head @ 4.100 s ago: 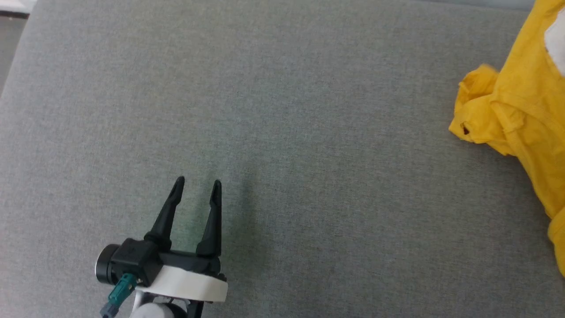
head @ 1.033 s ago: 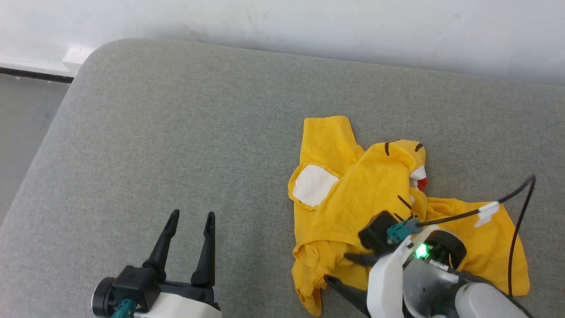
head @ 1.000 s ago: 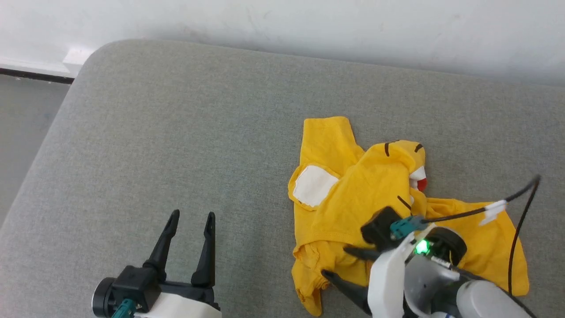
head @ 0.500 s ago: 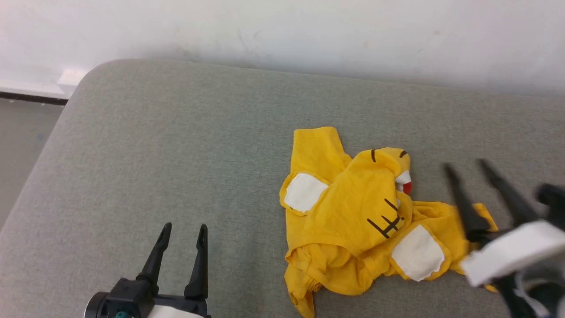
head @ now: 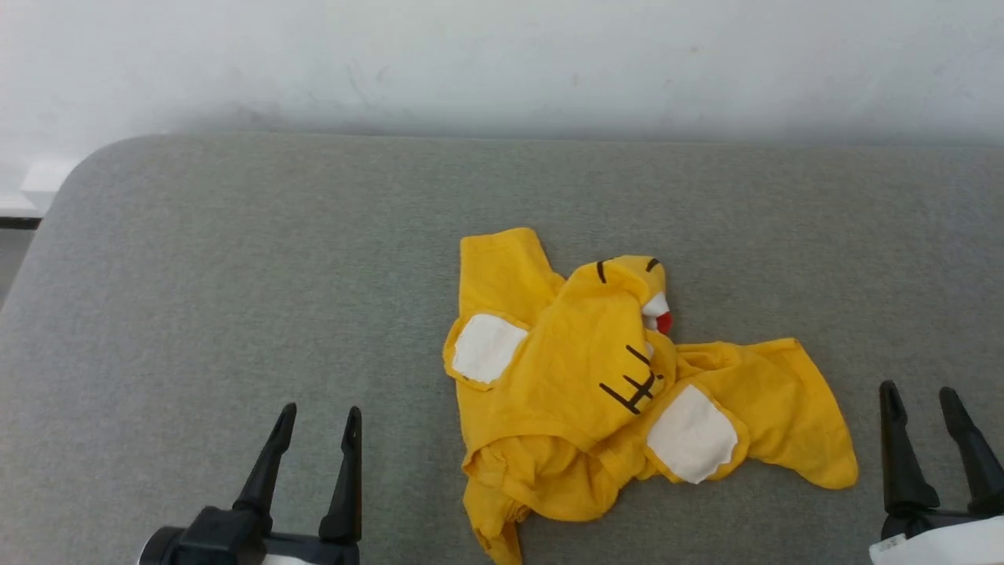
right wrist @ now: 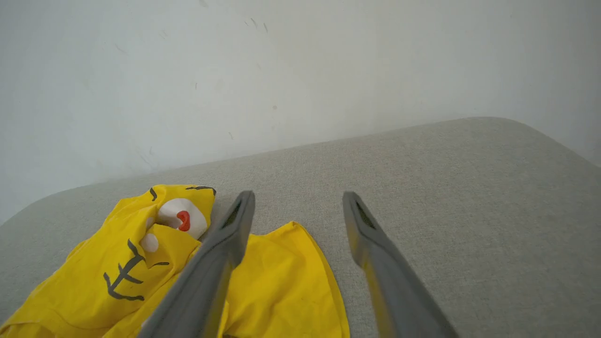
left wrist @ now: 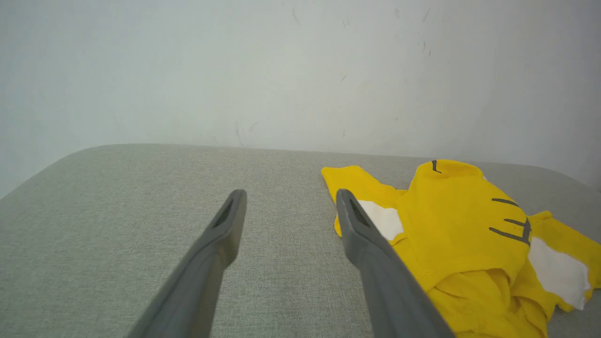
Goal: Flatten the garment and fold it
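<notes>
Nearest the robot, the left gripper [head: 321,410] hovers low over the grey padded surface [head: 235,275], its two dark fingers spread apart with nothing between them. The right gripper [head: 916,390] sits at the opposite near corner, likewise spread and empty, just beside the garment's trailing edge but not touching it. Both gripper bodies are cut off by the bottom of the head view. Between them and a little farther out lies the garment [head: 580,369], a bright yellow heap crumpled near the middle of the pad. It has two white patches [head: 692,434], black line marks [head: 637,382] and a small red spot [head: 664,322] at its far side. It is so bunched that neckline, hem and sleeves are hard to tell apart, and its folds hide part of the print. In each wrist view one of that gripper's own fingers crosses in front of the cloth. The pad is a woven grey fabric with rounded far corners. Behind it rises a scuffed whitish wall [head: 502,63], with a pale ledge [head: 35,176] at the far left.
</notes>
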Available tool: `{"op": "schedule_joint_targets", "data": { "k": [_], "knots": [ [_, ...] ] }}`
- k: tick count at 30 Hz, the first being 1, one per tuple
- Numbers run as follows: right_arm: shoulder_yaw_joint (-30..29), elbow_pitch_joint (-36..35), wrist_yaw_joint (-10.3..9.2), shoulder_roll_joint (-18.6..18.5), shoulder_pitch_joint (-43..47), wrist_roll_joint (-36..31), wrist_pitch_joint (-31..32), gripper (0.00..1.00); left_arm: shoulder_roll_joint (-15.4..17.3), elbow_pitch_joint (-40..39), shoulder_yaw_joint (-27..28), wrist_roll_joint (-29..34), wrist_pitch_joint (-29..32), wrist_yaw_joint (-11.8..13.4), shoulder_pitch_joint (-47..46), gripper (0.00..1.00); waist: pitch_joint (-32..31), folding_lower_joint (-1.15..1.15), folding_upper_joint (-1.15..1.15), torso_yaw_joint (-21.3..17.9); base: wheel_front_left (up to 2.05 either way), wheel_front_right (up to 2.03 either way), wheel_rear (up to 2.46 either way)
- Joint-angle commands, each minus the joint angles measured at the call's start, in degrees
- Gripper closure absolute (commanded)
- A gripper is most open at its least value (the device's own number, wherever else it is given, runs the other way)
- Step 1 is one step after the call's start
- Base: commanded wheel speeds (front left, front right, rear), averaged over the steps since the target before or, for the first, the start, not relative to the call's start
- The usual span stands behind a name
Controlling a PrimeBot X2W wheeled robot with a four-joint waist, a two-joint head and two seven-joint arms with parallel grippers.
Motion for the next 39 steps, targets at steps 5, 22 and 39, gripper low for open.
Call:
{"op": "schedule_joint_targets", "data": {
  "k": [5,22,39],
  "knots": [
    [0.37,0.98,-0.05,0.20,-1.59,0.56,-1.32,0.00,3.48,-1.23,-2.31,2.19,3.02,-2.08,-6.11,0.00,1.77,0.00,0.00,-1.24,0.00,0.00,0.00],
    [1.20,-2.31,-0.05,0.20,-7.76,-0.49,-0.44,0.00,9.93,18.60,-19.90,-7.26,24.99,-5.06,-43.56,0.00,11.39,0.00,0.00,-1.45,0.00,0.00,0.00],
    [2.19,-3.24,-0.05,0.20,-8.91,0.22,0.03,0.00,8.53,37.86,-20.90,-14.19,33.08,-5.00,-53.06,0.00,16.02,0.00,0.00,-5.23,0.00,0.00,0.00]
  ]
}}
